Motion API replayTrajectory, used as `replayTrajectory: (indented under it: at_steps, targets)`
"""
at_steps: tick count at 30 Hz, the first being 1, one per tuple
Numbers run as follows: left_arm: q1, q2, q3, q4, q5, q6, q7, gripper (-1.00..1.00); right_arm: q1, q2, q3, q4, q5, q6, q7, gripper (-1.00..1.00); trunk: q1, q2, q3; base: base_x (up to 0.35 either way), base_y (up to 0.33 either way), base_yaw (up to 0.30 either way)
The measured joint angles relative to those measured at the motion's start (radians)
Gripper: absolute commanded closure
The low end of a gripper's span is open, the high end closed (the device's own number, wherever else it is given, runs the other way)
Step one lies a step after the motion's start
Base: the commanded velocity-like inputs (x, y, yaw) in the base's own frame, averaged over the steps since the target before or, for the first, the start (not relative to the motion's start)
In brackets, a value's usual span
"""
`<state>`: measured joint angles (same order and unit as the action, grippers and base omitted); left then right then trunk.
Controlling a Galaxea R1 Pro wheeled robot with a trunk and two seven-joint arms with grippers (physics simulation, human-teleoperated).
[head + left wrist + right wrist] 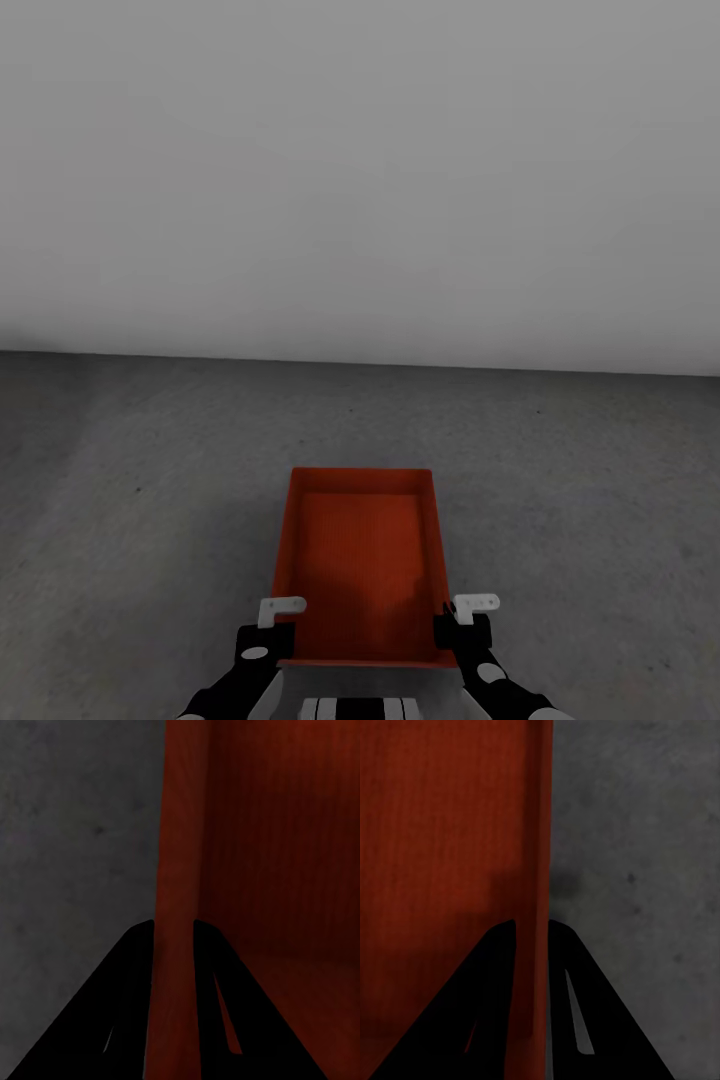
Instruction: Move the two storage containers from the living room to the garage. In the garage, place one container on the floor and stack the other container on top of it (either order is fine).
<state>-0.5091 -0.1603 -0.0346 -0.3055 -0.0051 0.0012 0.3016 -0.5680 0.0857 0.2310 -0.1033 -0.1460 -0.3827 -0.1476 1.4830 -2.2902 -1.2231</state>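
One orange-red storage container (360,560) is in front of me over the garage's dark grey concrete floor (150,470), open side up and empty. My left gripper (283,628) is shut on its left wall (176,855) near the near corner, one finger inside and one outside. My right gripper (457,622) is shut on the right wall (542,832) in the same way. I cannot tell whether the bin rests on the floor or hangs just above it. The second container is out of view.
A plain white wall (360,170) stands ahead, meeting the concrete a short way beyond the bin. Bare concrete (637,832) spreads to both sides of the container (67,855).
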Motion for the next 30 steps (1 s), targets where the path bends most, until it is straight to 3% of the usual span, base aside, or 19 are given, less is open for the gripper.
replayTrajectory:
  at_steps: [9, 20, 28, 29, 30]
  targets:
    - [0.000, 0.000, 0.000, 0.000, 0.000, 0.000, 0.000, 1.00, 0.000, 0.000, 0.001, 0.000, -0.001, 0.000, 0.000, 1.00, 0.000, 0.000, 0.000, 0.000, 0.000, 0.000]
    - [0.000, 0.006, -0.036, 0.000, 0.033, -0.004, 0.003, 1.00, -0.001, -0.009, 0.256, 0.000, -0.252, -0.015, -0.022, 1.00, -0.001, 0.004, 0.000, 0.000, 0.000, 0.000]
    - [0.001, 0.008, -0.038, -0.011, -0.006, -0.010, -0.010, 1.00, -0.001, -0.002, 0.416, 0.041, -0.446, -0.089, -0.026, 1.00, -0.001, 0.004, 0.000, 0.000, 0.000, 0.000]
    - [0.000, 0.008, -0.038, -0.010, -0.009, -0.013, -0.011, -1.00, -0.001, 0.000, 0.439, 0.046, -0.472, -0.097, -0.027, 1.00, -0.001, 0.004, 0.000, 0.000, 0.000, 0.000]
    - [0.001, 0.008, -0.033, -0.004, -0.004, -0.007, -0.005, -1.00, -0.001, 0.003, 0.460, 0.044, -0.498, -0.098, -0.039, -1.00, 0.000, 0.004, 0.000, 0.000, 0.000, 0.000]
